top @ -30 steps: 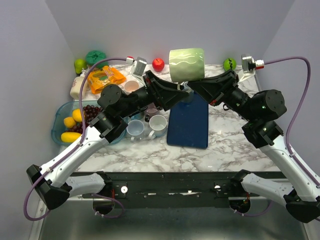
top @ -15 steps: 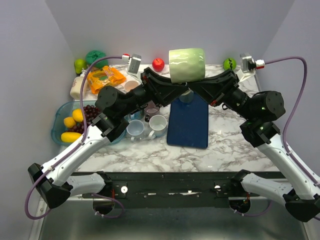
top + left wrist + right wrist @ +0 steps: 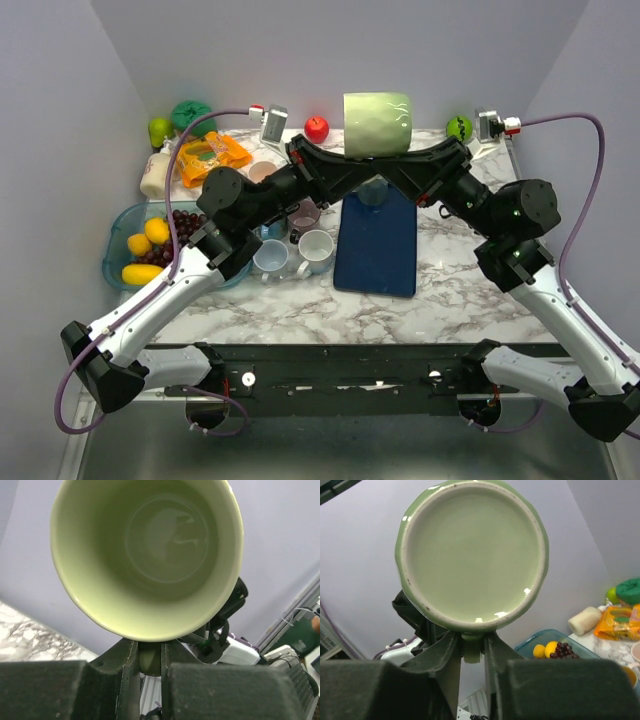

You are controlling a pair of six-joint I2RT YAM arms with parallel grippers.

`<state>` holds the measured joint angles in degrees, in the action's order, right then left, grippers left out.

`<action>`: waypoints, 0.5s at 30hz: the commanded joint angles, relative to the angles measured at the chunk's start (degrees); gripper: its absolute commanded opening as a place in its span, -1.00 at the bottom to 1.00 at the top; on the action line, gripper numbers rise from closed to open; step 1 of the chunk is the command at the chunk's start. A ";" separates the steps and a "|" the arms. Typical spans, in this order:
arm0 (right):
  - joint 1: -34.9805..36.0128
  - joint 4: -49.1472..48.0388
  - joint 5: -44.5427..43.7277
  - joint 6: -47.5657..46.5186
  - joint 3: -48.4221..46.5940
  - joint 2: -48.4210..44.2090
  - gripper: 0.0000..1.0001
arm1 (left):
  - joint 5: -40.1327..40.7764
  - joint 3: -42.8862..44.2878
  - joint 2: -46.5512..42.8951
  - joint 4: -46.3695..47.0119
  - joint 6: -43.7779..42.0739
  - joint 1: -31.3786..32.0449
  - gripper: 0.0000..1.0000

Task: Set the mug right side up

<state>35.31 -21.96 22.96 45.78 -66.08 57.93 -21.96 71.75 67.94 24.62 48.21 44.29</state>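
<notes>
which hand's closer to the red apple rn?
Left. The left hand is shut on the handle under the mug, and the right is opening around it. The left hand sits on the apple's side of it, and the right hand is on the far side.

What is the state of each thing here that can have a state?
green mug, held in the air, lying on its side, mouth facing left.
left gripper, shut on the green mug.
right gripper, opening to let go of the green mug.
white cup, upright.
bluish cup, upright.
</notes>
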 commanded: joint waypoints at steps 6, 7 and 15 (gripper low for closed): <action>0.55 19.22 -15.48 -8.85 1.39 -4.57 0.57 | 11.67 3.66 -4.65 -19.24 -11.90 0.00 -1.00; 0.55 21.75 -16.36 -9.04 1.57 -5.10 0.58 | 12.46 4.10 -5.01 -23.61 -13.82 0.00 -1.00; 0.55 38.64 -33.11 -9.75 5.87 -10.82 0.62 | 14.49 5.07 -8.35 -49.38 -23.85 0.00 -1.00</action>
<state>35.92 5.34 3.05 37.30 -62.81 49.82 -9.65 74.00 63.26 -11.66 32.99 44.25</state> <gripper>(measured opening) 0.807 0.224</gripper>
